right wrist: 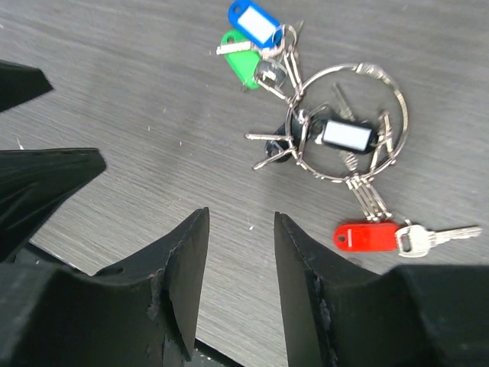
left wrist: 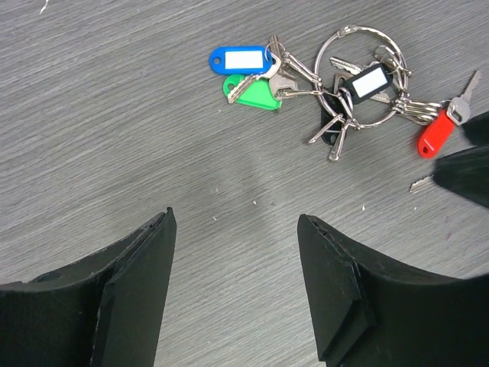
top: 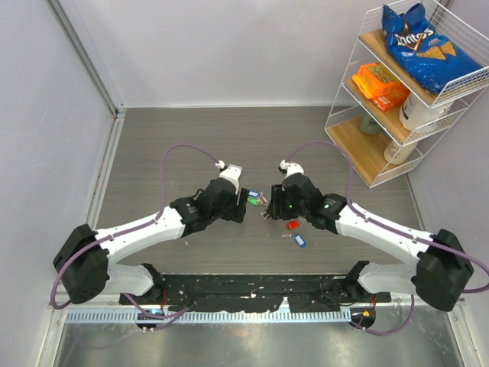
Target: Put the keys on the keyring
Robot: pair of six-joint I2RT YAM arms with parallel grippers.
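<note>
The keyring (right wrist: pixel 336 69) lies flat on the table (top: pixel 191 138) between the two grippers. The keys (left wrist: pixel 334 131) are bunched on and around it, with a black tag (right wrist: pixel 348 135) inside the ring, a blue tag (left wrist: pixel 243 60) and a green tag (left wrist: pixel 256 93) to one side and a red tag (right wrist: pixel 367 235) to the other. The left gripper (left wrist: pixel 237 218) hovers near the bunch with its fingers wide and empty, and the right gripper (right wrist: pixel 241 216) hovers just beside it, its fingers closer together and gripping nothing.

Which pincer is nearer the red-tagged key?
Right. The red-tagged key lies just beside the right pincer; the left pincer sits across the keyring from it.
</note>
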